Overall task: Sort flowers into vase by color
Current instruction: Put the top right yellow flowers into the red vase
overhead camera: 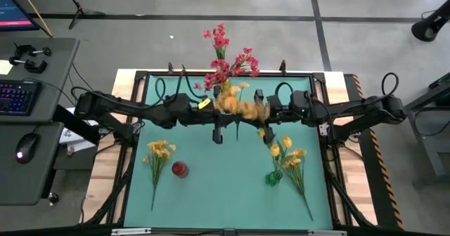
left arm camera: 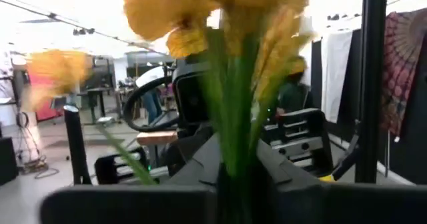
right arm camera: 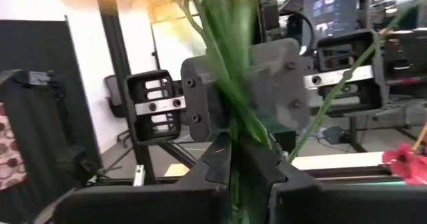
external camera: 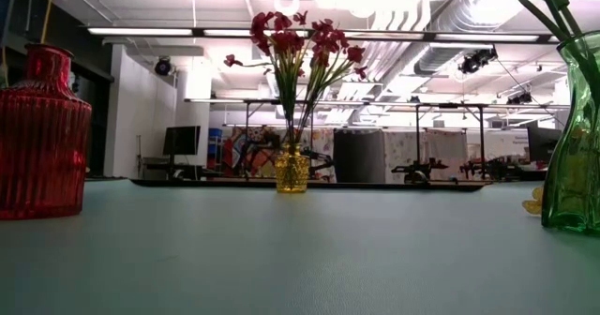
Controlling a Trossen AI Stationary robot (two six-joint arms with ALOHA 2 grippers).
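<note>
Overhead, both the left gripper (overhead camera: 223, 121) and right gripper (overhead camera: 247, 112) clamp the orange-yellow spray (overhead camera: 239, 107), stem lying crosswise.

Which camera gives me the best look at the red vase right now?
The low view: the red vase stands large and ribbed at the picture's left edge, empty. The high view shows it only as a small red spot beside a lying yellow spray. Neither wrist view shows it.
</note>
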